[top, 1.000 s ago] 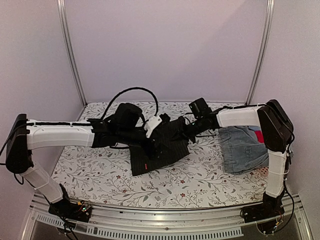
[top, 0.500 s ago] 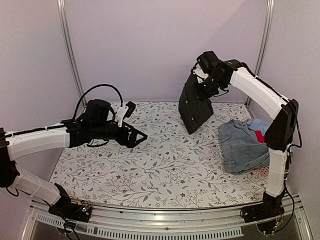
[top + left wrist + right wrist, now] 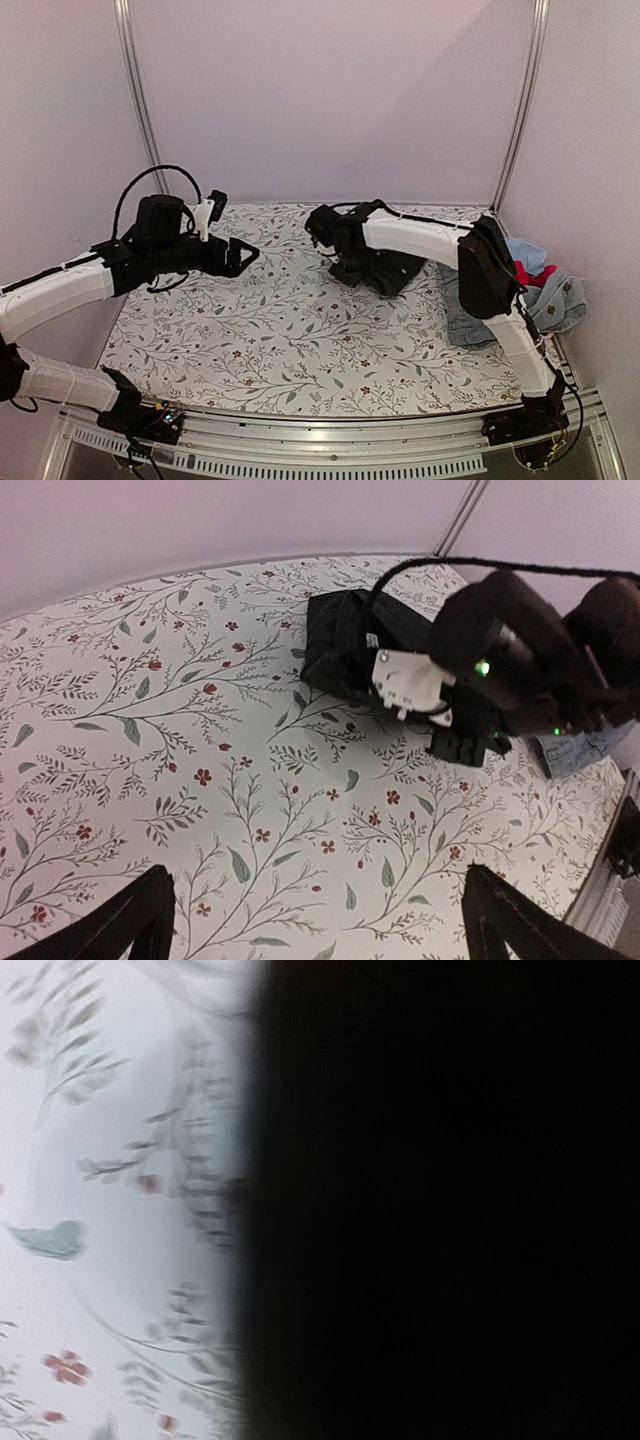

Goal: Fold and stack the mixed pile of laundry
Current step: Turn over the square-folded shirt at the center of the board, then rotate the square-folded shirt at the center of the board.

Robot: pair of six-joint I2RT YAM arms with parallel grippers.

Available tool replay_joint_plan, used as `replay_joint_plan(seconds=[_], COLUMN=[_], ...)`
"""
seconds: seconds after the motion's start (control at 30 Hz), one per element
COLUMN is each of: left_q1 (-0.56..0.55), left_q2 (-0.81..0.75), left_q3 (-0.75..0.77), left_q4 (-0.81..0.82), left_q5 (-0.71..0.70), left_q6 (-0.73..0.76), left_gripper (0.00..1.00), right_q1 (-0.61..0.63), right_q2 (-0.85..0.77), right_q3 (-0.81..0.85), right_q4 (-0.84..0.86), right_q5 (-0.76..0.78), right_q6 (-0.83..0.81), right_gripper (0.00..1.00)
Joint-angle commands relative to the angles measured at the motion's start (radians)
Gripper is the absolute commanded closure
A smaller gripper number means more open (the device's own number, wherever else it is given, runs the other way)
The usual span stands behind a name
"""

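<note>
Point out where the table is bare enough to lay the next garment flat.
Free: the floral cloth from the near edge up to the left end effector and the crumpled black fabric garment. Crowded: the right side, where the right end effector sits at that garment and the faded blue denim pile lies beside the arm.

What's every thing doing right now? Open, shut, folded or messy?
left gripper: open, empty.
black shirt: crumpled into a small bundle.
right gripper: at the black shirt; open or shut, cannot tell.
denim pieces: crumpled, not folded.
red garment: bunched up, not folded.
pale blue garment: bunched up, not folded.
</note>
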Motion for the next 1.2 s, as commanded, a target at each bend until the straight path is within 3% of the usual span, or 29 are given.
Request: replay_joint_plan(seconds=[0.0, 0.1, 0.13, 0.27, 0.33, 0.4, 0.5, 0.63, 0.7, 0.93, 1.07, 1.17], left_q1=[0.066, 0.108, 0.119, 0.165, 0.177, 0.177, 0.158, 0.051, -0.026, -0.18, -0.163, -0.09], left_q2=[-0.071, -0.095, -0.098, -0.081, -0.066, -0.051, 0.014, 0.136, 0.222, 0.555, 0.652, 0.692], left_q3=[-0.051, -0.081, -0.088, -0.087, -0.075, -0.062, -0.023, 0.03, 0.071, 0.233, 0.265, 0.255], left_q4=[-0.027, -0.034, -0.038, -0.082, -0.098, -0.088, -0.098, -0.085, -0.092, -0.157, -0.211, -0.263], left_q5=[-0.012, 0.001, 0.006, 0.005, 0.018, 0.051, 0.126, 0.189, 0.184, 0.173, 0.121, 0.063], left_q6=[-0.066, -0.113, -0.128, -0.206, -0.226, -0.234, -0.227, -0.22, -0.201, -0.174, -0.182, -0.189], left_gripper=[0.0, 0.0, 0.0, 0.0, 0.0, 0.0, 0.0, 0.0, 0.0, 0.06, 0.12, 0.15], right_q1=[0.157, 0.207, 0.218, 0.225, 0.2, 0.137, 0.02, -0.131, -0.189, -0.24, -0.239, -0.227], right_q2=[0.11, 0.161, 0.176, 0.124, 0.054, -0.061, -0.228, -0.351, -0.328, -0.171, -0.1, -0.1], right_q3=[0.024, 0.079, 0.107, 0.14, 0.125, 0.056, -0.112, -0.325, -0.347, -0.376, -0.419, -0.486], right_q4=[-0.004, -0.021, -0.025, 0.057, 0.122, 0.214, 0.357, 0.479, 0.471, 0.489, 0.474, 0.475], right_q5=[-0.076, -0.174, -0.256, -0.534, -0.678, -0.815, -0.982, -1.018, -1.034, -1.064, -1.053, -1.066], right_q6=[-0.016, 0.021, 0.031, 0.077, 0.104, 0.134, 0.231, 0.3, 0.319, 0.337, 0.338, 0.345], right_gripper=[1.0, 0.99, 0.93, 0.38, 0.23, 0.17, 0.16, 0.26, 0.36, 0.52, 0.62, 0.64])
